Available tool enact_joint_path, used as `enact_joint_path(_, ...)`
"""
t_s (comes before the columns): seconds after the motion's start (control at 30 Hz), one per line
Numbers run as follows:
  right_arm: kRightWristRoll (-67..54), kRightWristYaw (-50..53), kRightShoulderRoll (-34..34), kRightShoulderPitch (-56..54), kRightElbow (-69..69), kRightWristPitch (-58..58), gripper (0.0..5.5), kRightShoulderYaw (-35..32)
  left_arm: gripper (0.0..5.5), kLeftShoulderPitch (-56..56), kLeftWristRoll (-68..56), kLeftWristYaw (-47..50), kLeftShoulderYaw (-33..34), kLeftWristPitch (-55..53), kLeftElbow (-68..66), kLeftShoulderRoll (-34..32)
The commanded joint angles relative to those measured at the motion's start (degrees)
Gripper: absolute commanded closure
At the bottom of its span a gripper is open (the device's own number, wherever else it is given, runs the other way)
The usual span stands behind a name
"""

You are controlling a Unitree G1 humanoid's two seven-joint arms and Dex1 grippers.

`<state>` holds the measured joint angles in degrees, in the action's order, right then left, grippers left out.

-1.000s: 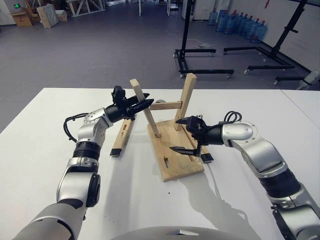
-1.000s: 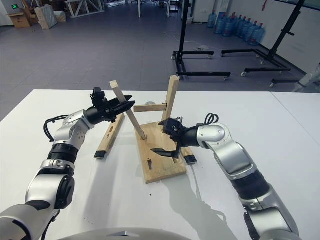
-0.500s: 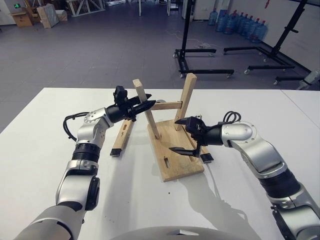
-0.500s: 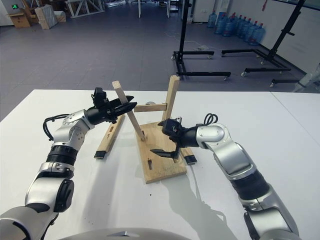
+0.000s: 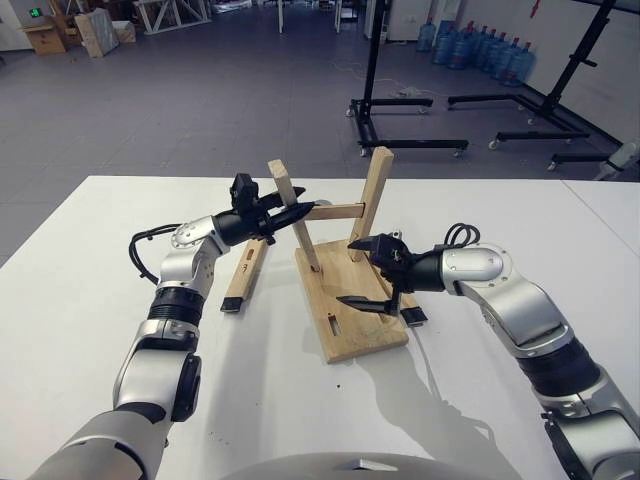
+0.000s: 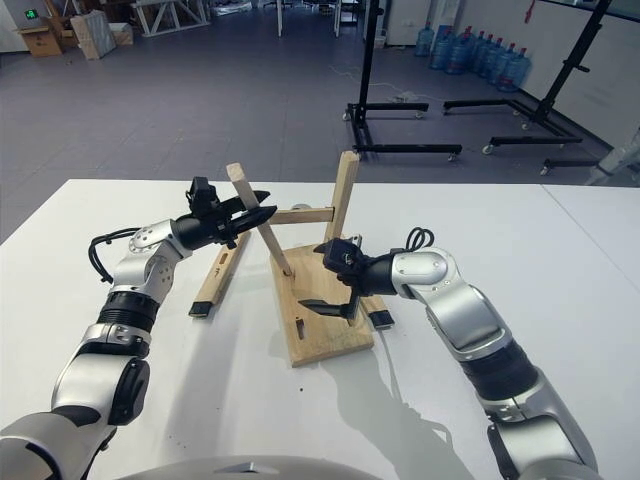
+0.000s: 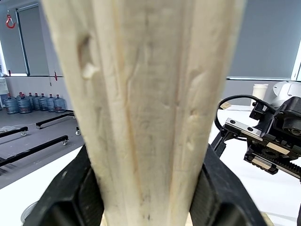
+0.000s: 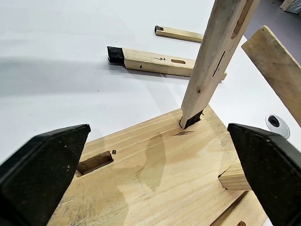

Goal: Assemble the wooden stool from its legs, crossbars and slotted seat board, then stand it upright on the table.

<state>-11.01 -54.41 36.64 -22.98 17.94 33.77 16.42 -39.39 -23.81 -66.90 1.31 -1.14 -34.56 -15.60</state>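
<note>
– Warehouse floor and black racks point(image 5: 372, 60) out back, white desk point(image 5: 80, 300) up front. On it the seat board point(image 5: 355, 320) lay flat near the middle with two legs poking up. The left gripper point(image 5: 296, 211) had its fingers clamped on the tilted leg point(image 5: 308, 245). The right gripper point(image 5: 362, 272) hung just over the board, fingers wide apart, holding nothing. What was the trick at that point?

– Looked like the job was swinging that tilted leg upright so the crossbar point(image 5: 337, 211) off the straighter leg point(image 5: 373, 195) met its mortise. Couldn't tell if they were touching. Its foot already sat in a slot point(image 8: 190, 121), so pivoting there, slowly, beat lifting it. The free gripper probably needed to press the board down, or the whole thing could've skated. One spare leg point(image 5: 245, 275) waited on the desk left of the board.
</note>
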Motion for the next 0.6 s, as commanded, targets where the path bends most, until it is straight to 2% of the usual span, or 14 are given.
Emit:
enact_joint_path(0.03,-0.1,0.2,0.1,0.2,0.7,0.5,0.10,0.5,3.48,0.5,3.2,-0.6,-1.9,-1.7,-1.4,-1.8)
enact_joint_path(0.37,-0.1,0.3,-0.1,0.3,0.9,0.5,0.10,0.6,3.48,-3.6,0.7,-0.7,1.2,-3.5,-4.5,-3.3)
enact_joint_path(0.6,-0.2,0.5,0.0,0.3,0.9,0.6,0.10,0.8,3.48,-2.2,2.2,-1.7,-0.6,-3.9,-3.2,-2.5)
